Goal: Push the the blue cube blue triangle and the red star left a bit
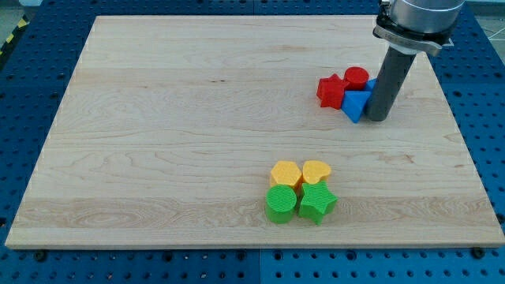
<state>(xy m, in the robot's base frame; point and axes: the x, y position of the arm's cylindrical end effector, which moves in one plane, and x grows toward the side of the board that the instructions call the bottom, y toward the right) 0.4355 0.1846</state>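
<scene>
Counter [158,118]: pale wooden board sitting on a blue perforated base.

Rod: dark, upright, coming down near the counter's top right corner; no gripper on it, so nothing to be apart or together. My tip [376,118] is resting on the wood, touching the right side of the blue triangle [356,103].

Top right cluster, all packed together: red star [331,90] lying at the view's left of it; red cylinder [356,78] sitting toward the top edge; blue cube [372,84] mostly hiding behind the rod, only a sliver showing.

Bottom edge cluster, right of centre: yellow hexagon-like block [285,173], yellow heart [316,170], green cylinder [281,203], green star [316,202], all touching.
</scene>
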